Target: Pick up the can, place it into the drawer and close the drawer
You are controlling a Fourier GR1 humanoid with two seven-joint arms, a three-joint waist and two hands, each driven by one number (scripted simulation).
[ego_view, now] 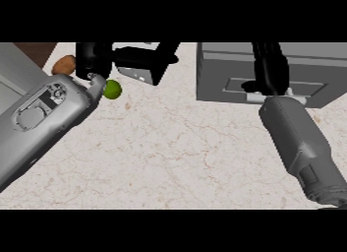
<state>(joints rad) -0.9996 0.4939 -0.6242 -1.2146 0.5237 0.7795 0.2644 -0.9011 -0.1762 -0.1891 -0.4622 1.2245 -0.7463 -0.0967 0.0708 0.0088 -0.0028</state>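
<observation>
No can shows anywhere in the head view. The grey drawer unit (pixel 321 69) stands at the upper right, with a recessed front panel and a pale handle (pixel 298 99) along its lower edge. My right hand (pixel 272 69) lies over the drawer front, its straight fingers pointing away from me and its wrist just above the handle. My left hand (pixel 96 58) is at the upper left, open, fingers spread toward the right and holding nothing. Whether the drawer is fully shut cannot be told.
A green lime (pixel 113 89) lies on the marble counter (pixel 168 147) just right of my left wrist. A brown-orange item (pixel 63 64) sits behind the left forearm. A pale cabinet face (pixel 5 74) borders the left side.
</observation>
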